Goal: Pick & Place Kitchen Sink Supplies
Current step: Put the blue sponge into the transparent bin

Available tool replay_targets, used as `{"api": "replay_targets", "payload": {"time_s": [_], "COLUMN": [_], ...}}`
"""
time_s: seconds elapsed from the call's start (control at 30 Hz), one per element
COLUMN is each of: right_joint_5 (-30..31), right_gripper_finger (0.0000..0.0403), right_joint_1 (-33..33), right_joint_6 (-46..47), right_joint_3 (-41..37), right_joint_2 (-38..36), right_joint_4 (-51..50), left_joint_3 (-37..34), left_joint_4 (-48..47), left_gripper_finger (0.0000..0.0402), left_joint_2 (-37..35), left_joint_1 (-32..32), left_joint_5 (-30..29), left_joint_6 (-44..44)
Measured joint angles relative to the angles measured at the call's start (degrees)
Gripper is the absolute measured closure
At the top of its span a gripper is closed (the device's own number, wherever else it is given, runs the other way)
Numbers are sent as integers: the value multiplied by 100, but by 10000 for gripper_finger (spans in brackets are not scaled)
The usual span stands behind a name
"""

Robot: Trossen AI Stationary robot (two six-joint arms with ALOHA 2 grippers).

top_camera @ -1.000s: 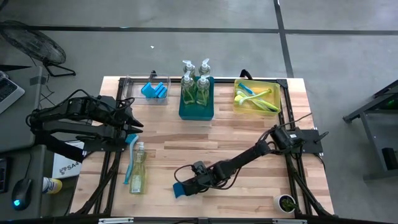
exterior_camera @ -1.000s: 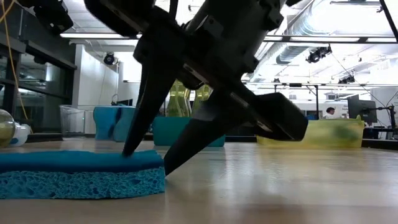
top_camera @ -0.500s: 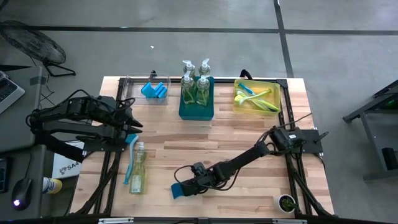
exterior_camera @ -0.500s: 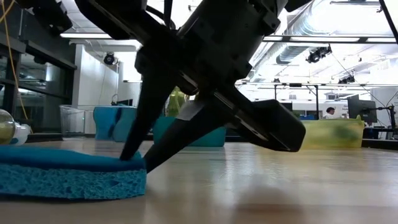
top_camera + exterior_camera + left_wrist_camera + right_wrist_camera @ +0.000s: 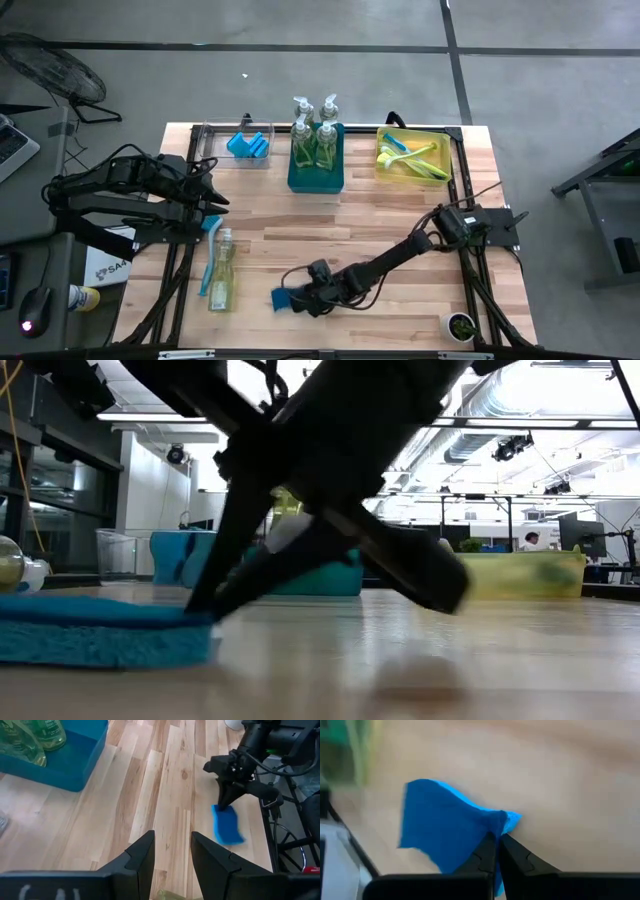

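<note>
A blue sponge (image 5: 281,298) lies flat on the wooden table near its front edge, also seen in the left wrist view (image 5: 227,824). My right gripper (image 5: 296,298) reaches down to the sponge's right end and is shut on it (image 5: 497,839). My left gripper (image 5: 218,192) hovers open above the table's left side with nothing between its fingers (image 5: 172,845). Below it a clear soap bottle (image 5: 221,275) and a blue dish brush (image 5: 207,262) lie on the table side by side. My right gripper pinches the sponge's right-hand edge (image 5: 507,820) between its two fingertips. The fingers slant down from the table's right side. The sponge is puckered where the tips meet, and the rest of it (image 5: 90,635) lies flat on the table.
Along the far edge stand a clear bin (image 5: 212,140) with blue sponges, a teal bin (image 5: 300,182) with soap bottles and a yellow bin (image 5: 440,150) with brushes. Bare wood lies between the bins and the sponge. A small cup (image 5: 459,326) sits at the near right corner.
My right gripper has shut its fingers on the sponge's right end and tipped a little. The sponge has slid a short way toward the table's left edge, staying flat on the wood.
</note>
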Motion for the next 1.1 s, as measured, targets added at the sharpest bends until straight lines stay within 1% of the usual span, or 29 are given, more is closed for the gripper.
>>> {"api": "replay_targets", "payload": {"time_s": [0.17,0.33,0.5,0.57,0.73,0.93,1.1], "right_joint_5": [1141,2125,2933,3109,3254,3365,3494], "right_gripper_finger": [402,402,402,403,403,403,403], "right_joint_1": [-37,-45,-185,-275,-550,-857,-1006], "right_joint_6": [-375,-923,-1487,-1765,-2458,-3609,-4492], "right_joint_3": [-7,1,12,10,8,8,10], "right_joint_2": [-153,-336,-565,-601,-720,-1017,-1386], "right_joint_4": [404,664,837,873,1319,1613,1476], "left_joint_3": [0,2,2,2,2,2,2], "left_joint_4": [11,68,427,662,1218,1347,1381], "left_gripper_finger": [278,278,278,278,278,278,278], "left_joint_2": [0,13,15,21,113,348,502], "left_joint_1": [0,0,0,0,0,2,2], "left_joint_5": [-6,-14,-17,-17,-194,-336,-443], "left_joint_6": [-124,-240,-409,-460,-575,-577,-583]}}
